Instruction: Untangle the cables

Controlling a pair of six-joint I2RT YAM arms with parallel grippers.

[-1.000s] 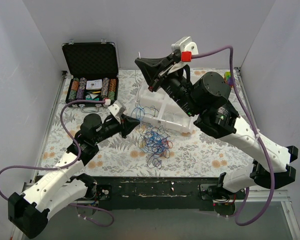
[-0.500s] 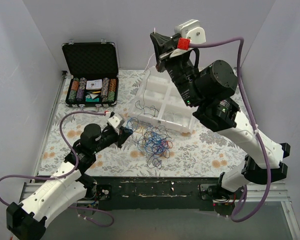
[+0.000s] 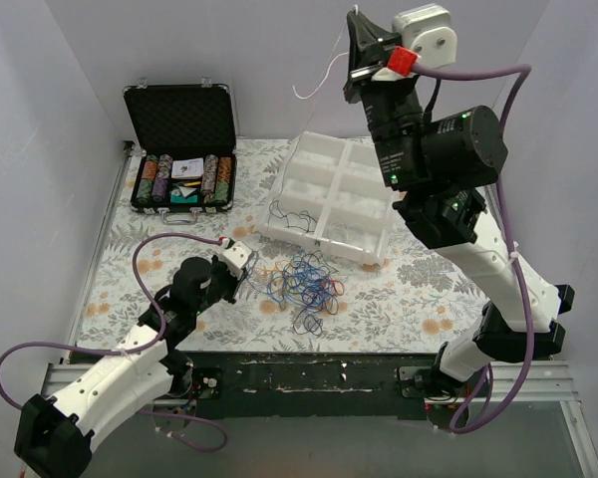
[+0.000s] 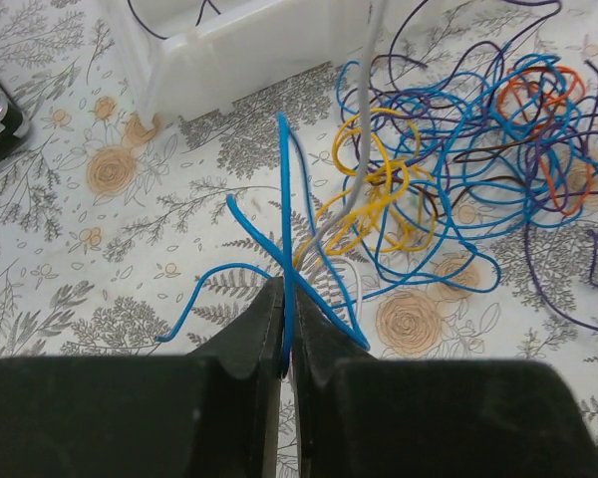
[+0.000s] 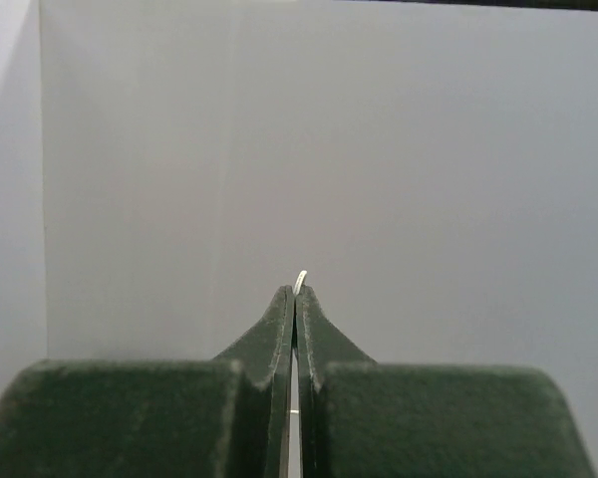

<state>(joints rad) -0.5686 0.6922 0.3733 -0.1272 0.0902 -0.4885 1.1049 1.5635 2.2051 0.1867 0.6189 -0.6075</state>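
Observation:
The tangle of cables [image 3: 304, 282] lies on the flowered table in front of the white tray, with blue, yellow, orange and dark loops; it also shows in the left wrist view [image 4: 458, 169]. My left gripper [image 3: 241, 274] [image 4: 288, 299] is low at the tangle's left edge, shut on a blue cable [image 4: 285, 199]. My right gripper [image 3: 355, 40] [image 5: 295, 294] is raised high near the back wall, shut on a thin white cable [image 3: 314, 85] whose tip [image 5: 300, 278] pokes out between the fingertips; its free end hangs in the air to the left.
A white compartment tray [image 3: 329, 199] stands behind the tangle with a few dark wires in it; its wall shows in the left wrist view [image 4: 219, 50]. An open black case of poker chips [image 3: 181, 139] stands at the back left. Grey walls close in on three sides.
My right gripper has risen from over the tray toward the back wall, lifting the white cable, which still runs down to the tangle. My left gripper has drawn back toward the near left with the blue cable.

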